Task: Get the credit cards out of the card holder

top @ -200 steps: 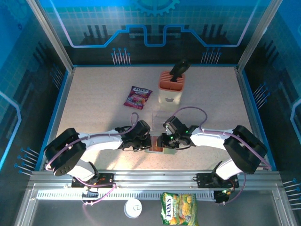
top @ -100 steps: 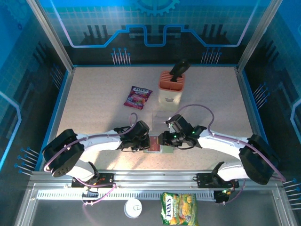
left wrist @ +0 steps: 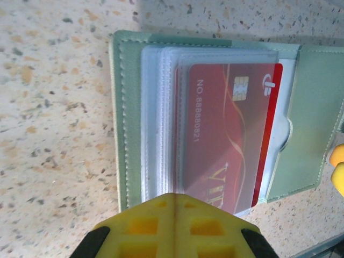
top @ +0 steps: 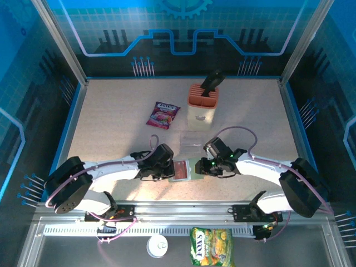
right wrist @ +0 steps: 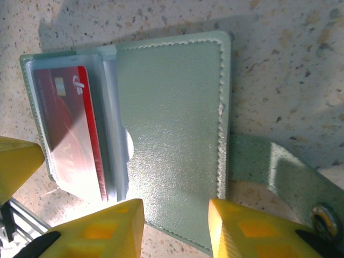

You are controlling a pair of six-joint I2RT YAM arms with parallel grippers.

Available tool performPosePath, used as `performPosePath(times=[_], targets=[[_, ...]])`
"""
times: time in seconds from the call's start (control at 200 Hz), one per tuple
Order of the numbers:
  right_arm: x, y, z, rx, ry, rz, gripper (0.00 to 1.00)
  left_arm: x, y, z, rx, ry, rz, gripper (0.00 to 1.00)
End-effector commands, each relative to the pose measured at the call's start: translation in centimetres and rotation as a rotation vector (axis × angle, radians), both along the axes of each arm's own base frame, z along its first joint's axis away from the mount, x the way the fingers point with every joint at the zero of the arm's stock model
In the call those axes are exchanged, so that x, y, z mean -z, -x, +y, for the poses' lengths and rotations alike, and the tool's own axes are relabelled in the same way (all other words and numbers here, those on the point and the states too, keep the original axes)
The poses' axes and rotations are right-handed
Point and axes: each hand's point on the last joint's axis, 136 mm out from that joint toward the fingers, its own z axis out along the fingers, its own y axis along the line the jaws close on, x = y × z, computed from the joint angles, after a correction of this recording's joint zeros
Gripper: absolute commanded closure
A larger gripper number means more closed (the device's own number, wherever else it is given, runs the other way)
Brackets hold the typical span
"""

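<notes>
The grey-green card holder (top: 192, 168) lies open on the table between my two grippers. A red credit card (left wrist: 226, 134) marked VIP sits inside its clear sleeves, and its red edge pokes out on the right. My left gripper (left wrist: 174, 200) is shut, its yellow tips pressed together over the near edge of the sleeves. My right gripper (right wrist: 174, 215) is open above the near edge of the holder's plain green panel (right wrist: 172, 123), with nothing between its fingers. The red card (right wrist: 64, 123) lies to the left of that panel. The strap with a snap (right wrist: 322, 215) trails to the right.
A peach slotted block (top: 202, 103) stands behind the holder, with a purple-red snack packet (top: 163, 114) to its left. A clear plastic piece (top: 192, 139) lies just behind the grippers. A yellow-green packet (top: 210, 246) and a white disc (top: 158, 245) sit beyond the front rail.
My right gripper has opened wider and drawn slightly right. The holder now lies flatter, with the red card and green panel more exposed. The left gripper stayed shut and edged left.
</notes>
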Motion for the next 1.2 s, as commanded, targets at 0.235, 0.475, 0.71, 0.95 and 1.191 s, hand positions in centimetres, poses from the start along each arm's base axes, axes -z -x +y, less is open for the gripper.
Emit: performPosePath(times=[0.235,0.475,0.71,0.95,1.191], targets=[[-2.8,-1.6,3.2,-0.052,-0.14,-0.016,0.62,-1.6,-1.9,-0.2,0.016,-0.005,-0.041,1.0],[-2.8,-1.9,3.7,-0.059,-0.143,-0.009,0.61,-0.8,-2.2,-0.5,0.018,0.001,-0.024,1.0],[-2.8,-1.9,4.3,-0.076,-0.145,-0.004,0.61,-0.7,-2.1,-0.8,0.023,0.025,-0.021,1.0],[-2.6,-2.0,4.9,-0.086,-0.146,0.003,0.61,-0.3,-1.8,-0.7,0.029,0.024,-0.004,1.0],[-2.7,-2.1,5.6,-0.101,-0.149,0.0,0.61,0.4,-1.4,0.0,0.024,-0.019,0.014,1.0]])
